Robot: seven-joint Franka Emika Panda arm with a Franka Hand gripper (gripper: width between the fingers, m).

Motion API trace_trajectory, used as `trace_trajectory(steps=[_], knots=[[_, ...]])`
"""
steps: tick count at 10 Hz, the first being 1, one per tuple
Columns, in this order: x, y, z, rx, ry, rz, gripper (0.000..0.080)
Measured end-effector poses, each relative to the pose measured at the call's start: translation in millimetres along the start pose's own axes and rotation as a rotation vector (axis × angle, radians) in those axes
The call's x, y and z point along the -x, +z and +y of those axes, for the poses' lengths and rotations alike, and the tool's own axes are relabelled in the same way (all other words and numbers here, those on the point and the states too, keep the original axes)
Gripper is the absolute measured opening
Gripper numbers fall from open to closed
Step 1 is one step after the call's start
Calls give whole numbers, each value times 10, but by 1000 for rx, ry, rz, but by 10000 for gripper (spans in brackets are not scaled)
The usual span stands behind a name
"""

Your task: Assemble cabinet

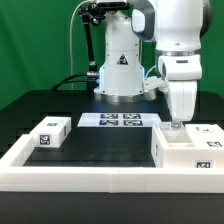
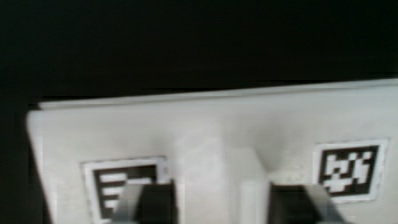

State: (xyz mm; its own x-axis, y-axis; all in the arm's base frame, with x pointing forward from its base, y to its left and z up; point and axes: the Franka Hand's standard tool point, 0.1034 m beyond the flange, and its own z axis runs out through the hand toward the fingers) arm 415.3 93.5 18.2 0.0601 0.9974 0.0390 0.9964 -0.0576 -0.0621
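The cabinet (image 1: 178, 150) is a large white box with marker tags, standing at the exterior view's right by the front rail. My gripper (image 1: 178, 122) has come straight down onto its far wall. In the wrist view the cabinet (image 2: 196, 120) fills the lower part of the picture, with one tag on each side of a raised white wall. My gripper (image 2: 222, 203) straddles that wall, with the dark fingers (image 2: 157, 205) closing on both of its sides. A small white tagged block (image 1: 50, 133) lies at the exterior view's left, far from the gripper.
The marker board (image 1: 120, 120) lies flat at the middle back, in front of the arm's base (image 1: 120, 75). A long low white border rail (image 1: 100, 172) runs along the front. The cabinet's tagged white top section sits at the far right.
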Motion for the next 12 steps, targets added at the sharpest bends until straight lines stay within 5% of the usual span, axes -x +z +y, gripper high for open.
trace_trajectory(steps=[1,8,12], knots=[[-1,-2,4,1,0,0,67],[-3,-8,10,2,0,0,68],[-58,-141,-26,12,21,-10,68]])
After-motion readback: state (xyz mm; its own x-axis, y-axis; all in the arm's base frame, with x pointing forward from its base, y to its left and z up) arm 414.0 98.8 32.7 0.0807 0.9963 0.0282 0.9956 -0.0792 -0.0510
